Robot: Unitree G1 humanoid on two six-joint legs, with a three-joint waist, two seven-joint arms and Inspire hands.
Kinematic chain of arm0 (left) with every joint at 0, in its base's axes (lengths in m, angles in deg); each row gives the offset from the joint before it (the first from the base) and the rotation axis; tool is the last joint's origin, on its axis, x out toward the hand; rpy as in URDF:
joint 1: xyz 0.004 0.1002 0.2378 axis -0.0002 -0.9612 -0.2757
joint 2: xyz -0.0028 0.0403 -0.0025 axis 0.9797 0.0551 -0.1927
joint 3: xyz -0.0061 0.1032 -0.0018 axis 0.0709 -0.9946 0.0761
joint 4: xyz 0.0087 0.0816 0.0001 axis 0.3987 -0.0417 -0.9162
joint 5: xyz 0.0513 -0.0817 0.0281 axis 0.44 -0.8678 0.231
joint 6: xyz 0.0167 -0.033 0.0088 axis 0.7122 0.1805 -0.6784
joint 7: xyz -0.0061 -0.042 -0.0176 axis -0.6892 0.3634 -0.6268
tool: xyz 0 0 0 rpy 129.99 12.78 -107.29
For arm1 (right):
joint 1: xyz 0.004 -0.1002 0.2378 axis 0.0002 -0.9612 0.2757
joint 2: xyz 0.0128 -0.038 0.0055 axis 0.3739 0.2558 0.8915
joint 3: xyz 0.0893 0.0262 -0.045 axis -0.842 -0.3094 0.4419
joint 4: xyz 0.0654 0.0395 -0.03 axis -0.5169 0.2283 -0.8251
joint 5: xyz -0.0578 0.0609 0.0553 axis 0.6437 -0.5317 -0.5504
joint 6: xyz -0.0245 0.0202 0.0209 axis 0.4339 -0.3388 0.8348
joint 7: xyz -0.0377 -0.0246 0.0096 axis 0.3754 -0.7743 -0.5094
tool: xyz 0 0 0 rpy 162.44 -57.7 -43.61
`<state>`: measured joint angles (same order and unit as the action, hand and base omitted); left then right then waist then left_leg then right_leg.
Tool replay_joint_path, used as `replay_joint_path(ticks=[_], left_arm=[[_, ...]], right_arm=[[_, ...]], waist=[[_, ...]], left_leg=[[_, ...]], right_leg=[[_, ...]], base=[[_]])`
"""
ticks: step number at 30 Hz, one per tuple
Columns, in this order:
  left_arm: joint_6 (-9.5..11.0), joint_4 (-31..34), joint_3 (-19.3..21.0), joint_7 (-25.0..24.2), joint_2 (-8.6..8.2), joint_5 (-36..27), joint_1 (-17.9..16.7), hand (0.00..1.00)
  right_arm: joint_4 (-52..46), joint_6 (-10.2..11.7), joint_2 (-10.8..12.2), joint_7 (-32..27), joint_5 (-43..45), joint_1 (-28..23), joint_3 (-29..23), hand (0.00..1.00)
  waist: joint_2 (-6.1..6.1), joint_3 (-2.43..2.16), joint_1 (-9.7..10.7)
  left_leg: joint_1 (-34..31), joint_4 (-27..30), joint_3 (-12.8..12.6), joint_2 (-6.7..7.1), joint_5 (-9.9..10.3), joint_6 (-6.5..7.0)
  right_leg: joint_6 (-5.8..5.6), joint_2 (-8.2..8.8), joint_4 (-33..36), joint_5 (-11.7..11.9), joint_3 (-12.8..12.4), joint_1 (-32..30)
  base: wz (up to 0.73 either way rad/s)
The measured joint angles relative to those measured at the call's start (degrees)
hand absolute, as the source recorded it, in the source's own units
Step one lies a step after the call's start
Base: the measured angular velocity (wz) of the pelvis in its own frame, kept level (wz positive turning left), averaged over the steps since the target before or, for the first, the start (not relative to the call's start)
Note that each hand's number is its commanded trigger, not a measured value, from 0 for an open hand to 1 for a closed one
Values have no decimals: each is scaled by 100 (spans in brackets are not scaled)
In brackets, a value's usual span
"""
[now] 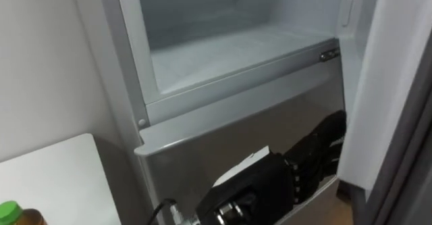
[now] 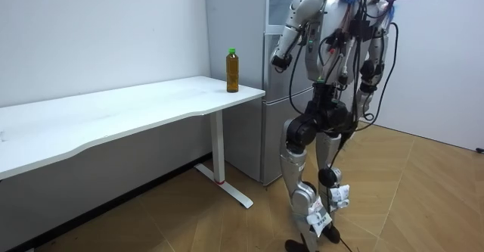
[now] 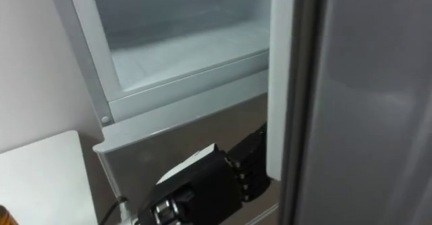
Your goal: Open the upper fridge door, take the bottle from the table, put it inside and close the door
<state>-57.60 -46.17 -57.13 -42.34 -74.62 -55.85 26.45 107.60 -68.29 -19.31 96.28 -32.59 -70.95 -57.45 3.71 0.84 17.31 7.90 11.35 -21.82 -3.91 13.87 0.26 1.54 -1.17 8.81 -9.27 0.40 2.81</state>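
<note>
1 bottle (image 2: 232,70) on table (image 2: 113,116), fridge (image 1: 236,49) seemingly open

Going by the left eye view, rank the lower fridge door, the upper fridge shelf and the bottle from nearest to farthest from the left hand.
1. Lower fridge door, directly behind the left hand.
2. Upper fridge shelf, above the hand.
3. Bottle, far left on the table.
</note>
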Motion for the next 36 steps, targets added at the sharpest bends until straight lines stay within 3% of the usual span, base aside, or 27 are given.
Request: replay_joint_path(ticks=[10,14,22,24,30,36], left_arm=[[-164,-52,-137,26,-79,20,421,0],[-168,-308,-329,27,-126,16,826,0],[-202,-516,-453,20,-220,0,1272,0],[-202,-516,-453,21,-234,-15,1320,0],[-118,-515,-454,23,-495,-345,1593,0],[-60,-515,-523,20,-521,-569,1624,0]], right_arm=[[66,-81,-126,-13,-171,-35,5,0],[97,-83,-155,-3,-209,-27,8,0],[100,-98,-199,-19,-218,48,11,0],[112,-112,-199,-17,-218,83,11,0],[210,-126,-205,-86,-219,168,5,0],[211,-124,-216,-139,-219,167,6,0]], waist=[[56,-7,301],[61,-8,300],[168,-19,356],[202,-17,410],[221,-8,449],[218,-1,450]], left_leg=[[-84,49,-15,-53,0,-2],[-83,49,-91,-60,0,-2],[-125,46,-287,-85,0,-4],[-127,45,-309,-93,-1,-5],[-60,38,-340,-143,7,-47],[-27,37,-476,-161,4,-86]], right_leg=[[40,-43,18,24,-21,-90],[50,-53,12,29,-43,-111],[60,-91,96,35,-188,-265],[62,-97,96,37,-191,-273],[97,-152,94,58,-215,-246],[127,-191,91,73,-300,-269]], base=[[-2],[-3],[-13],[-5],[-6],[-12]])
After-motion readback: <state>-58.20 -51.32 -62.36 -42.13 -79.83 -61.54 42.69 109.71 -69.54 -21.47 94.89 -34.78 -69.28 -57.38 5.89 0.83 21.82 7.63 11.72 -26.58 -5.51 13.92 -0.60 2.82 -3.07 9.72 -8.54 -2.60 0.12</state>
